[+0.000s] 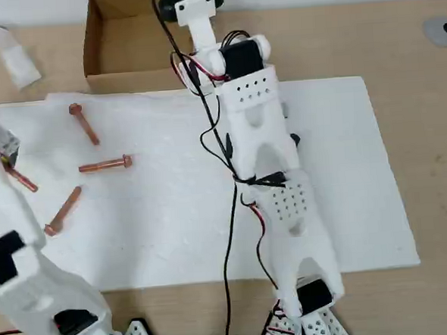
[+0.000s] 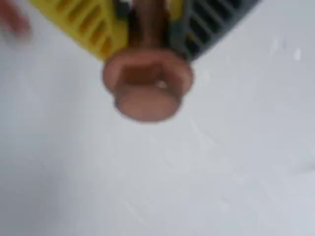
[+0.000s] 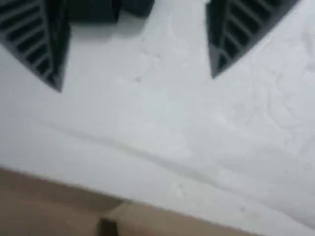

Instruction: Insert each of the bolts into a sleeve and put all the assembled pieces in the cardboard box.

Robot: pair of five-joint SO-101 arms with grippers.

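Step in hand: bolt pickup is done on the left side, insertion not yet begun. The left pincer (image 2: 147,54) is clamped on a copper bolt (image 2: 147,88), one yellow jaw and one dark jaw squeezing the shank, flanged head sticking out over the white foam pad (image 1: 173,216). In the high view this sits at the pad's 9 o'clock edge. Three loose bolts (image 1: 106,165) lie flat on the pad around 10 o'clock, apart from each other, none sleeved. The right pincer (image 3: 135,78) hangs with jaws wide apart and nothing between the tips, over the pad's 12 o'clock edge, with a strip of wooden surface (image 1: 418,125) and a cardboard corner just beyond it. The cardboard box (image 1: 90,39) stands at 11 o'clock off the pad, touching or just beside its far edge; no assembled piece shows in the part of the box that is in view. A small dark piece (image 1: 294,139) peeks out beside the right arm at about 2 o'clock on the pad; it may be a sleeve, cannot tell. Judgement: the task is early, with four bolts to go. The next move calls for the right pincer to take a sleeve and hold it steady with the bore facing the left side. The left arm then has to line the shank tip up with the bore and push straight. A tilted bolt would likely jam or knock the sleeve loose.
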